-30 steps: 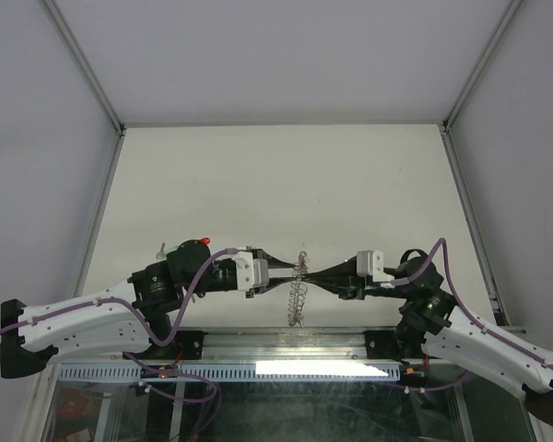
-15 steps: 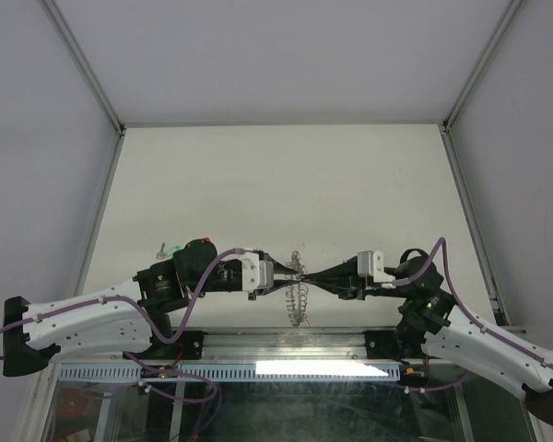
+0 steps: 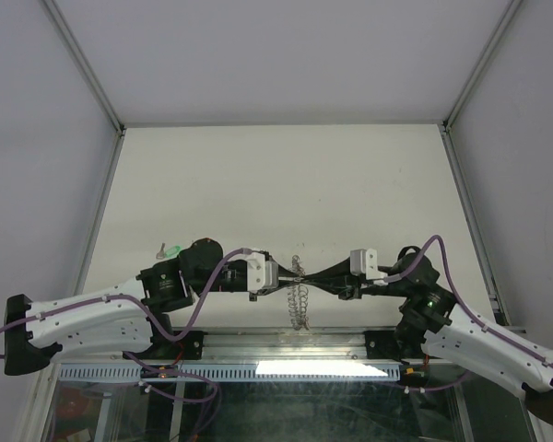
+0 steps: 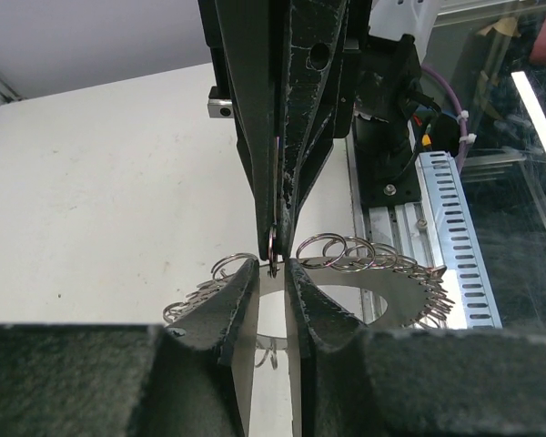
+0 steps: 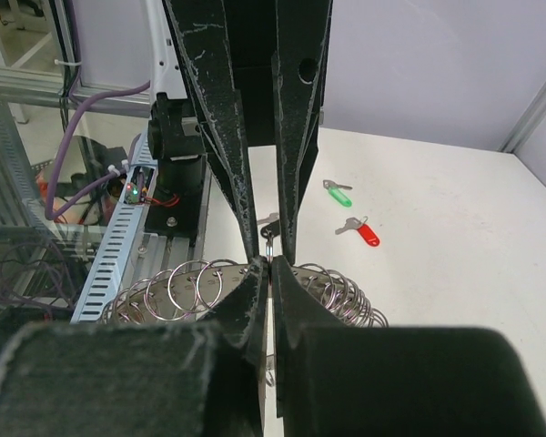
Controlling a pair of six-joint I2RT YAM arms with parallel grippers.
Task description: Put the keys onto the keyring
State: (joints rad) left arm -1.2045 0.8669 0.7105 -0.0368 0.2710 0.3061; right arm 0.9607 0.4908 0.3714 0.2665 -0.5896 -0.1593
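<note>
The keyring (image 3: 300,299) is a flat grey disc fringed with small split rings, held on edge above the table between the two arms. My right gripper (image 5: 267,266) is shut on its rim, where one small ring (image 4: 272,248) stands up. My left gripper (image 4: 273,273) faces it tip to tip, its jaws a narrow gap apart on either side of that small ring. The green key (image 5: 338,194) and red key (image 5: 366,233) lie on the table behind the left arm. A black-headed key (image 5: 269,224) shows between the left fingers; whether it lies or hangs I cannot tell.
A metal rail (image 3: 286,345) with both arm bases runs along the near table edge, with a slotted cable channel (image 5: 118,246) beside it. Aluminium frame posts (image 3: 97,87) and pale walls bound the white table (image 3: 286,184) at the back and sides.
The left jaws have narrowed around the small ring. The left wrist has turned and shifted, now covering the red key in the top view. The right gripper keeps its hold on the keyring.
</note>
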